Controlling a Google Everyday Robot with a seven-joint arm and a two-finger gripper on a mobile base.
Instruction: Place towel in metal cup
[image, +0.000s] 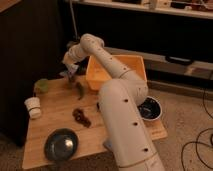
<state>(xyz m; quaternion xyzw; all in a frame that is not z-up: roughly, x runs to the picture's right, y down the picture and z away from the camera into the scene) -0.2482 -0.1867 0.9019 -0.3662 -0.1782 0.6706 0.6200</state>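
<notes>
hand (70, 75): closed, hanging at the far left of the counter (55, 117), just left of the yellow tub (117, 70)
held: cannot tell
light green cup (41, 86): left of hand

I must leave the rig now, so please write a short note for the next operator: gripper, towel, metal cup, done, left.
gripper: jaws shut, well above the far left corner of the table, beside the yellow tub.
towel: cannot make it out; it may be in the jaws.
metal cup: not clearly seen, perhaps hidden under the gripper.
Done: nothing I can confirm.
Left: verify the towel goes into the cup.
</notes>
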